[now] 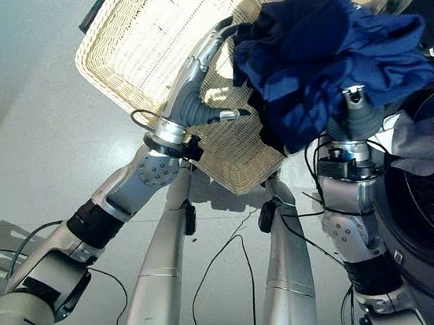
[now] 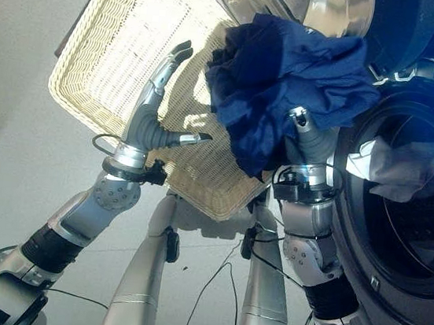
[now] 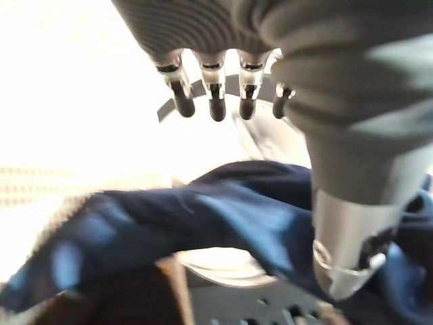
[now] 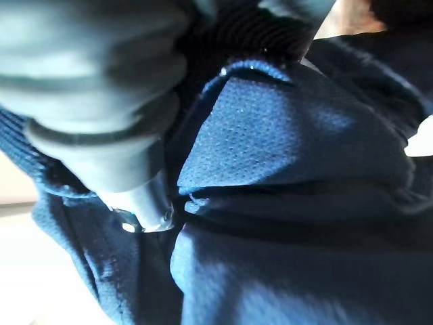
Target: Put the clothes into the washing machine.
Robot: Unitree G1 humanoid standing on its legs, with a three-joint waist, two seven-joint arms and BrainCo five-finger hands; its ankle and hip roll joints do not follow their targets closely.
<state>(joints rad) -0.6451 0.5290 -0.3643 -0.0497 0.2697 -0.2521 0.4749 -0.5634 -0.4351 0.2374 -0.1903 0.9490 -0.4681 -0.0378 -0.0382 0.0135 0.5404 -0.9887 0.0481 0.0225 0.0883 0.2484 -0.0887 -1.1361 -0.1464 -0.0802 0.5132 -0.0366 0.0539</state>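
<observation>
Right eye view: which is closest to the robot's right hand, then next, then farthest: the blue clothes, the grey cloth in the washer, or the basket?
From the right hand, whose fingers are hidden in the cloth:
1. Blue clothes: bunched right on and over the hand.
2. Grey cloth: off to its right, inside the washing machine drum.
3. Basket: to its left, mostly past the open left hand.

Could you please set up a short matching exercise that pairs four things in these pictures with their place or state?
Things:
1. blue garment
2. wicker basket
3. left hand
4. pale cloth

Places or states:
A. lying in the washing machine opening
B. fingers straight, over the basket
C. bunched up, lifted on the right hand
D. raised above the floor, tilted in view, beside the machine

Pairs: 1-C, 2-D, 3-B, 4-A
</observation>
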